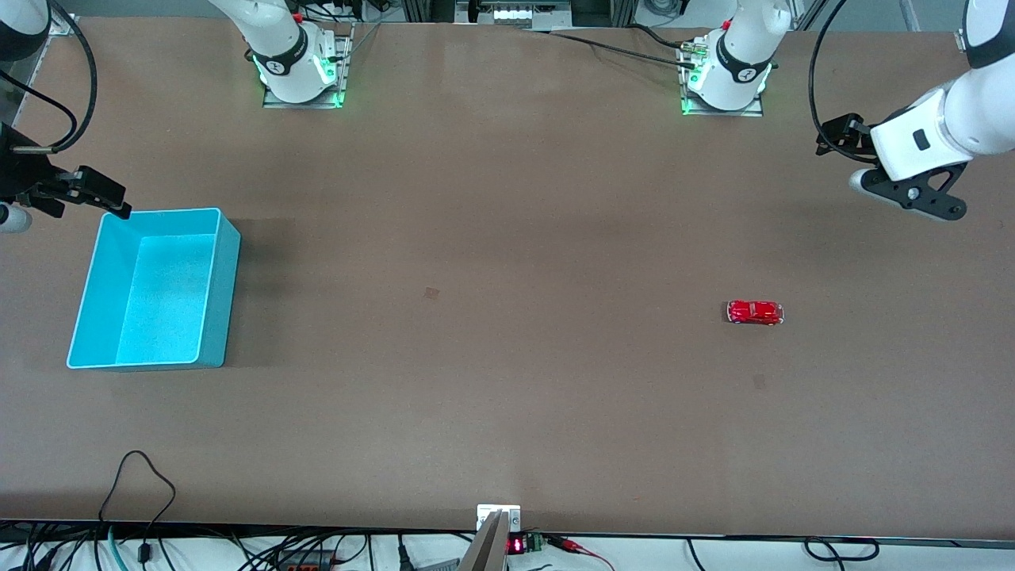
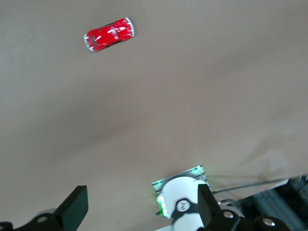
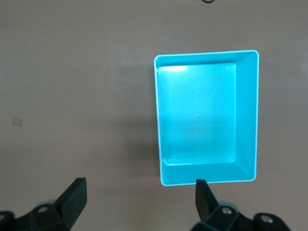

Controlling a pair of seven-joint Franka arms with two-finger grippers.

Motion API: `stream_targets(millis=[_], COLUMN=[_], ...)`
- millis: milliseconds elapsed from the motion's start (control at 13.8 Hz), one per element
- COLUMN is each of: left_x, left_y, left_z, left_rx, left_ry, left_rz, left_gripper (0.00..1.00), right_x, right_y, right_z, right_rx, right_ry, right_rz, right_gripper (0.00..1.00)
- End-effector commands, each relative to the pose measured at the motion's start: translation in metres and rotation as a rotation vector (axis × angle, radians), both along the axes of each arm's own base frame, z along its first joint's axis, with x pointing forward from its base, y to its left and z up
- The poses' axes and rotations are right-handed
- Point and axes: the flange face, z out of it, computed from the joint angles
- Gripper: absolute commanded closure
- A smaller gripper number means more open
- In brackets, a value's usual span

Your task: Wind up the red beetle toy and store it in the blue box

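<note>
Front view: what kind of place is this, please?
Probably a robotics lab: two arm bases bolted to a brown table, cables along its edge, and only a red beetle toy and blue box.

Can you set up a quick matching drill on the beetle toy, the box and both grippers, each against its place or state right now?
Things:
1. red beetle toy
2. blue box
3. left gripper
4. right gripper

States:
A. open, in the air by the box's corner nearest the bases
B. empty, at the right arm's end of the table
C. open, raised over the left arm's end of the table
D. alone on the table, untouched

Pairs: 1-D, 2-B, 3-C, 4-A
</note>
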Motion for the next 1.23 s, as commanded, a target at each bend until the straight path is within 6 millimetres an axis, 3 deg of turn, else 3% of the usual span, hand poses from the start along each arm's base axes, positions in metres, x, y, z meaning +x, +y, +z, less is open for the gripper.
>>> stream_targets(millis=[0,290,869,1159], left_x=[0.012,0.025,0.085,0.072], left_y=[0.028,0.037,0.032,0.03], left_z=[-0.023,-0.059,-0.197,-0.256], left_rx=[-0.087,-0.12,-0.253,-0.217], left_ry=[-0.02,-0.082,-0.154,-0.258], left_rz=[-0.211,-0.443,-0.991,-1.092], left_gripper=[0.0,0.0,0.0,0.0], right_x=[-0.001,-0.002,-0.004,-0.003], right_y=[-0.003,-0.01,-0.003,0.001], right_z=[0.004,0.005,0.009,0.008], right_rx=[0.009,0.033,0.025,0.019], right_ry=[-0.01,-0.012,-0.017,-0.019], right_rz=[-0.004,-0.026,-0.008,0.001], right_gripper=[0.0,0.0,0.0,0.0])
